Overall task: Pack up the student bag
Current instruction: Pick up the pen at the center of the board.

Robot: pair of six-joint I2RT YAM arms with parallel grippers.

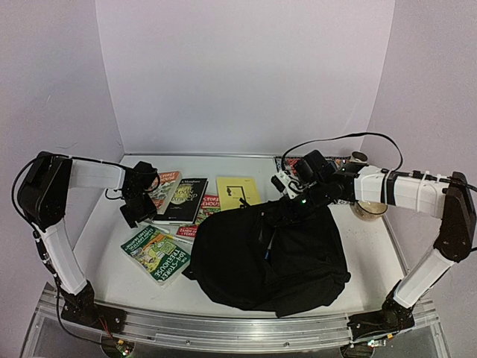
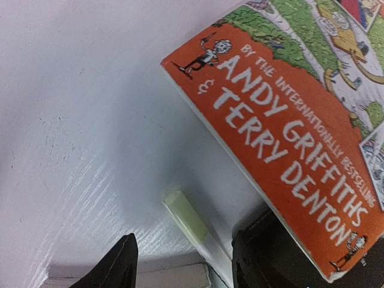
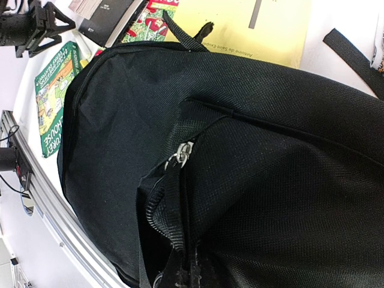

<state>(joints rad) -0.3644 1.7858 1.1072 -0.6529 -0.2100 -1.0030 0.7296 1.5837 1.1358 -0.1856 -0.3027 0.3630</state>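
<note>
Black cloth of the student bag (image 3: 270,150) fills the right wrist view; the bag lies slumped centre-right on the worktop (image 1: 97,239), its zip (image 3: 180,157) partly undone. The right pincer (image 1: 297,206) is pressed together at the bag's far edge, apparently pinching fabric beside the zip to hold the mouth up for loading. Further left, the left pincer (image 2: 192,267) stands spread at the edge of an orange book (image 2: 288,138), likely lining up a grasp. A green book (image 1: 156,255) and a yellow book (image 1: 238,192) lie loose nearby, not yet packed.
</note>
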